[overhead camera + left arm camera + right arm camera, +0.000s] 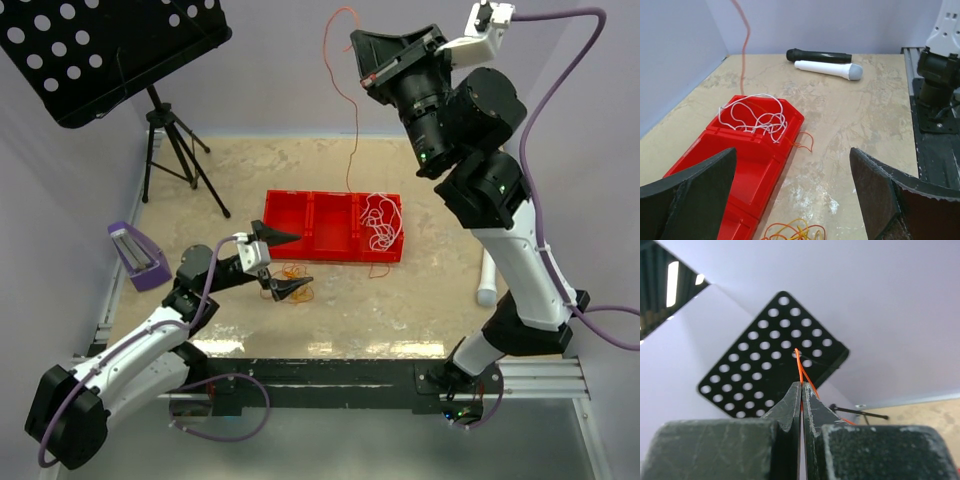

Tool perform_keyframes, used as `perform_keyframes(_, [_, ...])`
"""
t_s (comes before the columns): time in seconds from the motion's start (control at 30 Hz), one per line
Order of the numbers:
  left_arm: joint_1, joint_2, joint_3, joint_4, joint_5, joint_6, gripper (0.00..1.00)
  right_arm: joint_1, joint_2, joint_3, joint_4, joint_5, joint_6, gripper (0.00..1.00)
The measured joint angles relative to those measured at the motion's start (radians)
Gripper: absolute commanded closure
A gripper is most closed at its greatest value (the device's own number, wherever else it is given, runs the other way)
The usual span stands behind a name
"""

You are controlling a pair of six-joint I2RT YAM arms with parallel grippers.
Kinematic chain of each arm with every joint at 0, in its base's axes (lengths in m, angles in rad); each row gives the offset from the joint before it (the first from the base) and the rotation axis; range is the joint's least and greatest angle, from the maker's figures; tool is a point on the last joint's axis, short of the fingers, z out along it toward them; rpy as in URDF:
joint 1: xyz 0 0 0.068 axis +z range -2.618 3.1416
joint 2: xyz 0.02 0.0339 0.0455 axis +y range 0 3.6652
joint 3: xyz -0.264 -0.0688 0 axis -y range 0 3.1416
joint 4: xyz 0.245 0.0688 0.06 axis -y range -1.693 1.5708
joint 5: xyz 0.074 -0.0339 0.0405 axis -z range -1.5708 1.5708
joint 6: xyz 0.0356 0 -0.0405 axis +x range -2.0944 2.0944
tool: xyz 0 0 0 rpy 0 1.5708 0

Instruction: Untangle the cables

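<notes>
Right gripper: clenched on thin orange cord, high above red plastic compartment tray.
Left gripper: released, empty, beside tray.

Cable coil in tray right compartment; loose tangle before tray.

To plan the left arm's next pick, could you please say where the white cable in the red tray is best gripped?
Probably pinch one loose loop of the white cable where it bunches mid-compartment, bringing the open left tool straight down from above: the red tray walls block any sideways approach.
</notes>
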Motion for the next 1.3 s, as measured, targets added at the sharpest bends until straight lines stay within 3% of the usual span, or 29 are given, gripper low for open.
perform_keyframes(0.23, [-0.02,0.088,-0.018,0.185,-0.135,-0.128,0.0,0.001,-0.084,-0.135,0.142,-0.227,0.006,1.0])
perform_keyframes(0.43, [-0.078,0.185,0.06,0.249,-0.144,-0.174,0.0,0.014,-0.145,-0.269,0.215,-0.319,0.016,1.0])
perform_keyframes(0.53, [-0.101,0.226,0.097,0.29,-0.222,-0.174,0.0,0.021,-0.15,-0.308,0.235,-0.341,0.022,1.0])
perform_keyframes(0.57, [-0.102,0.234,0.103,0.3,-0.253,-0.174,0.04,0.022,-0.15,-0.316,0.238,-0.345,0.023,1.0])
perform_keyframes(0.63, [-0.103,0.253,0.113,0.326,-0.321,-0.168,0.23,0.025,-0.15,-0.338,0.243,-0.357,0.023,1.0])
perform_keyframes(0.7, [-0.103,0.263,0.122,0.34,-0.351,-0.153,0.6,0.026,-0.15,-0.351,0.243,-0.358,0.024,1.0])
perform_keyframes(0.77, [-0.103,0.268,0.13,0.356,-0.352,-0.137,0.86,0.026,-0.151,-0.36,0.243,-0.357,0.023,1.0])
perform_keyframes(0.83, [-0.103,0.268,0.132,0.381,-0.349,-0.113,1.0,0.026,-0.155,-0.37,0.243,-0.355,0.023,1.0])
perform_keyframes(1.07, [-0.103,0.244,0.146,0.405,-0.306,-0.024,1.0,0.027,-0.269,-0.501,0.169,-0.233,0.021,1.0])
perform_keyframes(1.3, [-0.103,0.212,0.241,0.372,-0.209,0.078,1.0,0.026,-0.407,-0.75,0.02,-0.076,0.084,1.0])
